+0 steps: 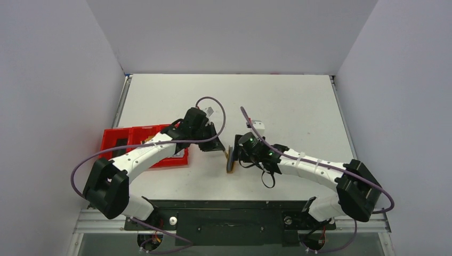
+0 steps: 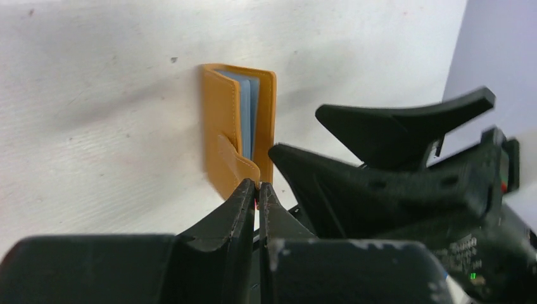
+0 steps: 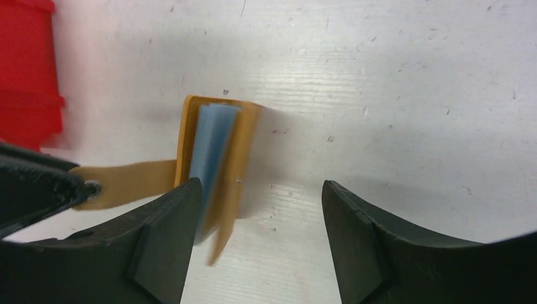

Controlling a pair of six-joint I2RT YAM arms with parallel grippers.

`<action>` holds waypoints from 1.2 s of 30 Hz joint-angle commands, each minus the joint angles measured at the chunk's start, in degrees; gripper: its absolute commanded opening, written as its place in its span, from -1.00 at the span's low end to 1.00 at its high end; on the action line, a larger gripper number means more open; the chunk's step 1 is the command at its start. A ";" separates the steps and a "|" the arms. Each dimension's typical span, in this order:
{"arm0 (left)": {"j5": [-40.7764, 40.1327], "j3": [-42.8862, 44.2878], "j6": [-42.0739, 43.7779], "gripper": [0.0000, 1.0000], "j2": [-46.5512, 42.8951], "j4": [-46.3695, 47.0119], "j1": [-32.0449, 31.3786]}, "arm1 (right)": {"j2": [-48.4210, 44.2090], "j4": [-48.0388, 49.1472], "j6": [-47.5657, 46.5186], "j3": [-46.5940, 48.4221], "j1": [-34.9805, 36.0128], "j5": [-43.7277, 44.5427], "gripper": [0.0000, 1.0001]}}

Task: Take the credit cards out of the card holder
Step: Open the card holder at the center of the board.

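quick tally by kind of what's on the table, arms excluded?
card holder: 1
stack of pale blue cards: 1 (inside the holder; number of cards can't be told)
red tray: 1
Total: 3

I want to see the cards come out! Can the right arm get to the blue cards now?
Probably yes. The left gripper pinches the strap of the card holder aside, so the blue cards show uncovered, and the right gripper, jaws open, sits right beside them.
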 commanded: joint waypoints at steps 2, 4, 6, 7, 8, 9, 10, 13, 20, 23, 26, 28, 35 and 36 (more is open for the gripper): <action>1.50 5.84 1.18 -1.00 0.33 -0.50 -2.13 | -4.42 6.59 2.26 -3.81 -6.27 -9.41 0.31; 1.16 6.94 0.92 -1.00 1.53 -0.50 -3.34 | -5.07 7.06 2.35 -4.83 -8.30 -10.93 0.31; 0.44 7.77 0.54 -1.00 2.53 -0.68 -4.34 | -5.58 7.25 2.35 -5.54 -10.05 -11.43 0.30; 0.26 7.88 0.36 -1.00 2.75 -0.68 -4.56 | -5.91 7.27 2.35 -5.72 -10.26 -11.51 0.30; -0.05 7.97 -0.15 -1.00 3.05 -0.66 -4.96 | -6.01 7.36 2.52 -6.15 -10.81 -11.63 0.30; -0.25 7.88 -0.38 -1.00 3.08 -0.61 -5.00 | -6.08 7.58 2.61 -6.63 -11.04 -12.24 0.30; -0.95 7.85 -0.82 -1.00 2.98 -0.82 -5.09 | -6.05 8.32 2.83 -6.88 -11.32 -12.70 0.29; -6.12 7.99 -0.60 -1.00 1.72 -4.65 -4.42 | -4.76 9.94 3.61 -7.83 -11.44 -15.03 0.25; -17.54 4.98 4.44 -1.00 -0.49 -14.42 -2.96 | -0.66 13.96 5.06 -8.91 -11.47 -18.60 0.02; -21.13 1.35 5.86 -1.00 -1.16 -16.34 -2.06 | 0.07 13.84 4.91 -8.74 -11.44 -18.31 -0.02; -23.18 -0.68 7.11 -1.00 -0.57 -17.04 -1.65 | 0.90 13.91 4.80 -8.55 -11.44 -18.47 -0.04; -23.64 -1.52 8.02 -1.00 1.12 -16.89 -1.60 | 1.45 14.23 4.87 -8.54 -11.39 -18.77 -0.09; -22.75 -1.58 8.29 -1.00 7.50 -13.81 -2.73 | 1.43 13.79 4.85 -8.97 -11.43 -18.52 -0.10; -22.59 -1.06 8.21 -1.00 8.32 -13.43 -3.16 | 1.09 13.65 4.82 -9.05 -11.37 -18.52 -0.10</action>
